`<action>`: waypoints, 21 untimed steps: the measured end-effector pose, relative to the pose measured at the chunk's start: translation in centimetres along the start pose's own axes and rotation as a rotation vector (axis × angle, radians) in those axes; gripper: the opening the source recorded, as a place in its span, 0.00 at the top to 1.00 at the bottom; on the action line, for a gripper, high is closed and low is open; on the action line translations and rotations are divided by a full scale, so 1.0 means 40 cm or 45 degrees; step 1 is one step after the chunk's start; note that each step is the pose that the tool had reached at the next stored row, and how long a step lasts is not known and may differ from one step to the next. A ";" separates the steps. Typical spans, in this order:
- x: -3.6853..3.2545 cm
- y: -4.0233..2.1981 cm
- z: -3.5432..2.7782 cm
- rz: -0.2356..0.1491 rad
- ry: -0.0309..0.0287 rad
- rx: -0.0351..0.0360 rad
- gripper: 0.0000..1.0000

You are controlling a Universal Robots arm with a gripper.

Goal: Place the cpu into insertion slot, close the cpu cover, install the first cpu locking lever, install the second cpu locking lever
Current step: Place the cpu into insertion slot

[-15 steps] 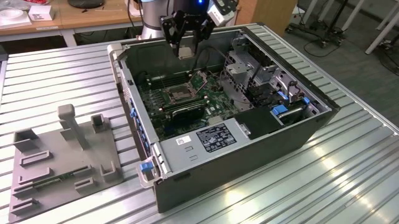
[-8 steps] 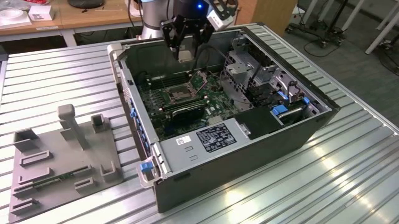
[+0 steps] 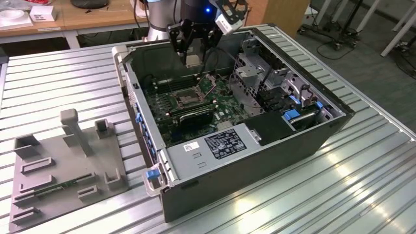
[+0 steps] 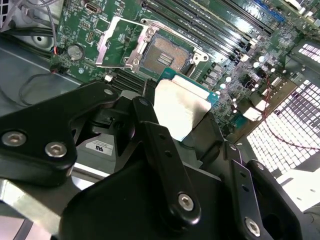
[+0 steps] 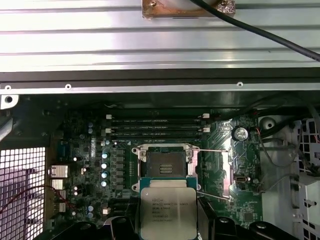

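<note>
While claw grips it, cpu shows flat silver-tan face, green rim.

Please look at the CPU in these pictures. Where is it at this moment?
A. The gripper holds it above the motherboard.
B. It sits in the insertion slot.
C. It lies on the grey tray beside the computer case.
A: the gripper grips the cpu in the air above the motherboard, and the insertion slot shows its dark centre with no chip in it.
</note>
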State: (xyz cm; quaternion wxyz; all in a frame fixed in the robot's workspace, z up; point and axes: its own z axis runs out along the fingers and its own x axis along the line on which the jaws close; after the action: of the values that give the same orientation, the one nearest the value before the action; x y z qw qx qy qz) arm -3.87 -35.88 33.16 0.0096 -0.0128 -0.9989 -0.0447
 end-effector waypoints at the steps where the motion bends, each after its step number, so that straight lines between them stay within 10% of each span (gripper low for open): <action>1: 0.000 0.000 0.000 0.000 0.0001 0.0001 0.46; 21: 0.000 0.000 0.004 0.065 -0.0059 -0.0014 0.46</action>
State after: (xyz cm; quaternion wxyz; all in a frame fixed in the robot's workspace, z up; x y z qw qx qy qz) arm -3.87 -35.88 33.01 0.0085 -0.0385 -0.9982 -0.0450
